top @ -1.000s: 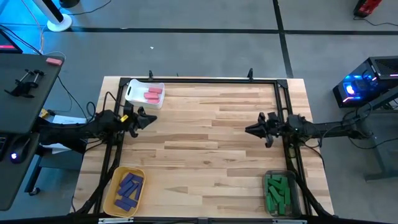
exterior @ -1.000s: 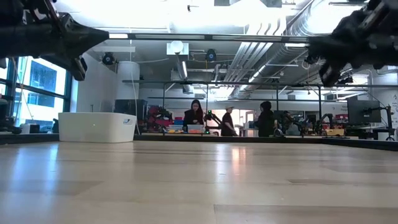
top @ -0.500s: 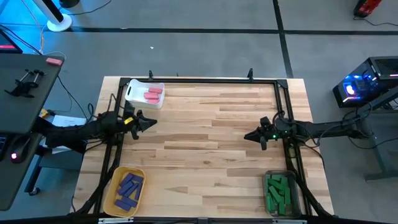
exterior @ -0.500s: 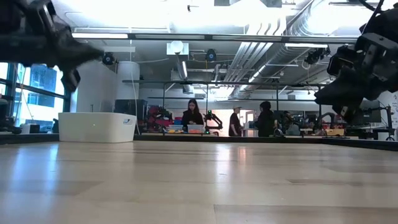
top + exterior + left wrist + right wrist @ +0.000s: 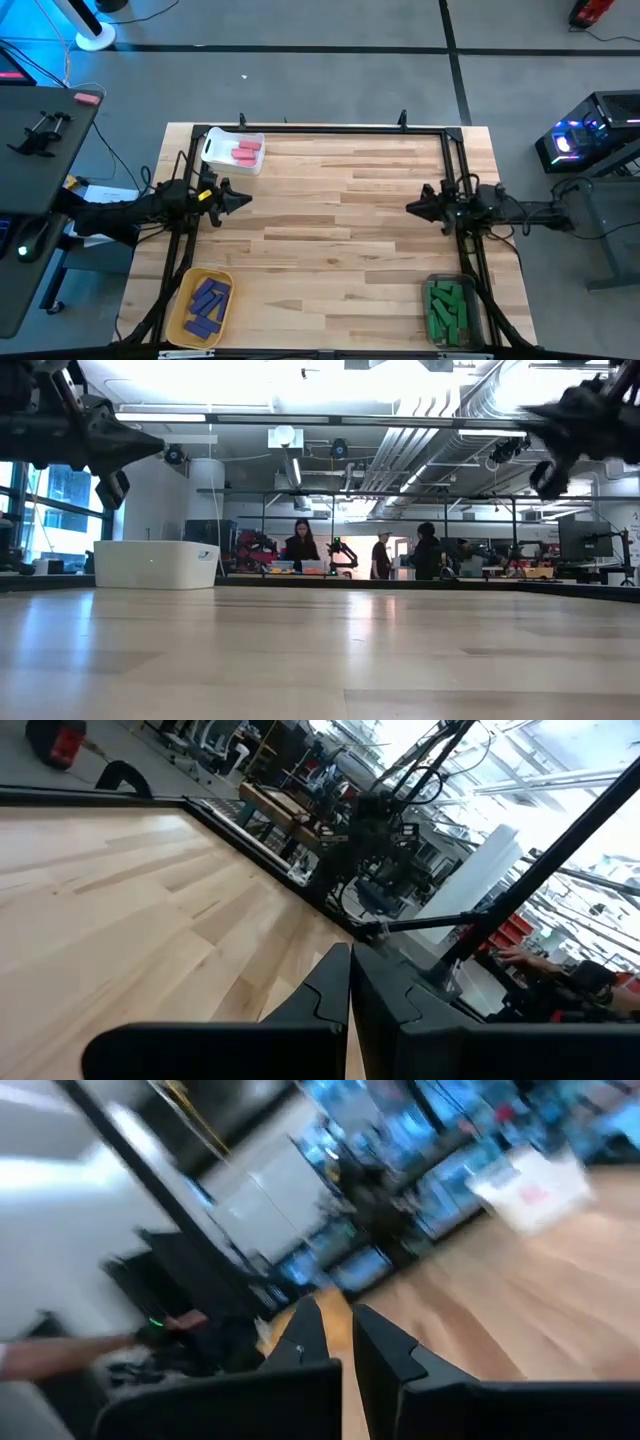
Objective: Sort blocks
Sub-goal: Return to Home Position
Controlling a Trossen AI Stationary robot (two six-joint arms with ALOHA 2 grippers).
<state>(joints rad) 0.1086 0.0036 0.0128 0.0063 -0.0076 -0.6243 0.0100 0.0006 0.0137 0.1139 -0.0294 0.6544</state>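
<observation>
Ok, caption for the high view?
Sorted: pink blocks in white bin, purple blocks in yellow bin, green blocks in clear bin; left gripper, right gripper at the sides.

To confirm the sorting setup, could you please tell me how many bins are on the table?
3: the white bin at the far-left corner with pink blocks, the yellow bin near-left with purple blocks, the clear bin near-right with green blocks. None seems hidden.

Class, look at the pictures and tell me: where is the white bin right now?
In the high view, the white bin sits at the table's top-left corner, holding pink blocks, just above the left gripper.
</observation>
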